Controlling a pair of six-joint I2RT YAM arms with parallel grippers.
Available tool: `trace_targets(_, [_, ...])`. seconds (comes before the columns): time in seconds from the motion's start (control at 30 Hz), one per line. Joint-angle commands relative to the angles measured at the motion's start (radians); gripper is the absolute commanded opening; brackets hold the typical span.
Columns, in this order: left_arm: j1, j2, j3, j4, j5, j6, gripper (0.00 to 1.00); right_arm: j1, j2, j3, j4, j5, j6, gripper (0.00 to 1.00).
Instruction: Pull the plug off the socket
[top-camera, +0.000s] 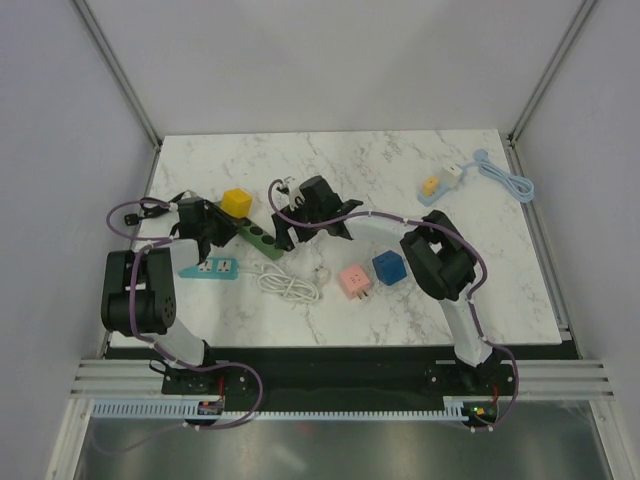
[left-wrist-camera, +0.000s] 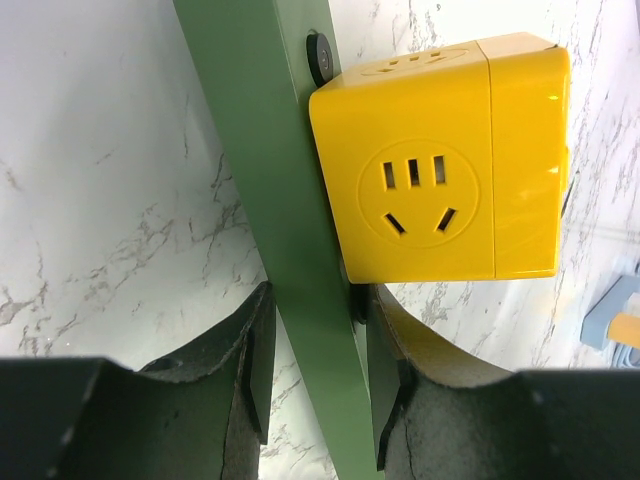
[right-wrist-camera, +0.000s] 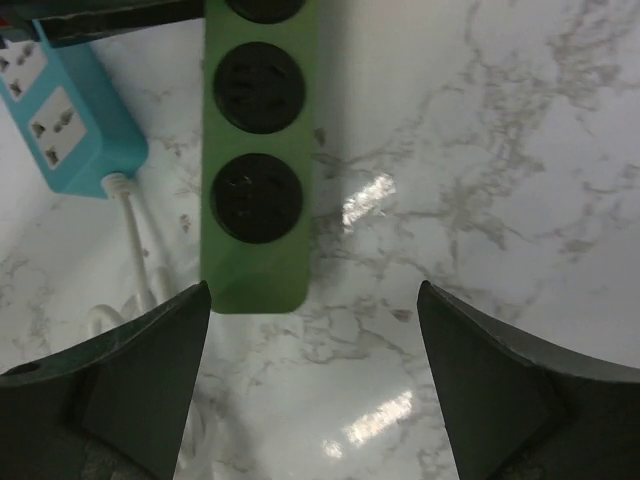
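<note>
A yellow cube plug (top-camera: 236, 202) sits plugged into one end of a green power strip (top-camera: 258, 236) left of the table's middle. In the left wrist view the cube (left-wrist-camera: 430, 190) stands against the strip's face (left-wrist-camera: 280, 200). My left gripper (top-camera: 212, 228) is shut on the strip just below the cube, one finger on each side (left-wrist-camera: 312, 350). My right gripper (top-camera: 283, 238) is open and empty, hovering over the strip's free end (right-wrist-camera: 258, 150) with its jaws wide apart (right-wrist-camera: 312, 330).
A teal power strip (top-camera: 210, 268) lies by the left arm, also in the right wrist view (right-wrist-camera: 70, 120). A coiled white cable (top-camera: 288, 283), a pink cube (top-camera: 355, 280) and a blue cube (top-camera: 388, 267) lie nearby. A light blue cable (top-camera: 505, 178) lies at back right.
</note>
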Motion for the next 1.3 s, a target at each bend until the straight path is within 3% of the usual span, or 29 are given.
trace_targets(0.0, [-0.004, 0.002, -0.023, -0.046, 0.0, 0.118, 0.37, 0.015, 0.012, 0.018, 0.207, -0.192, 0.03, 0.92])
trace_targets(0.13, [-0.004, -0.051, -0.04, -0.042, 0.015, 0.124, 0.52, 0.018, 0.073, 0.052, 0.196, -0.276, 0.044, 0.74])
trace_targets(0.3, [-0.004, -0.184, -0.037, -0.077, 0.076, 0.155, 0.71, 0.018, 0.102, 0.081, 0.185, -0.247, 0.025, 0.78])
trace_targets(0.4, [0.001, -0.238, -0.017, -0.127, 0.108, 0.155, 0.74, 0.018, 0.135, 0.11, 0.173, -0.256, 0.016, 0.79])
trace_targets(0.53, [0.042, -0.32, 0.011, -0.212, 0.132, 0.147, 0.75, 0.018, 0.184, 0.18, 0.155, -0.281, 0.027, 0.79])
trace_targets(0.73, [0.24, -0.397, 0.058, -0.315, 0.164, 0.09, 0.68, 0.03, 0.213, 0.228, 0.148, -0.247, 0.05, 0.81])
trace_targets(0.87, [0.367, -0.319, 0.109, -0.309, 0.249, 0.055, 0.67, 0.073, 0.181, 0.196, 0.142, -0.054, 0.015, 0.86])
trace_targets(1.0, [0.381, -0.123, 0.19, -0.309, 0.374, 0.069, 0.67, 0.108, 0.198, 0.236, 0.127, 0.018, -0.015, 0.84])
trace_targets(1.27, [0.383, 0.012, 0.209, -0.22, 0.406, 0.035, 0.65, 0.156, 0.285, 0.375, -0.003, 0.157, -0.085, 0.78])
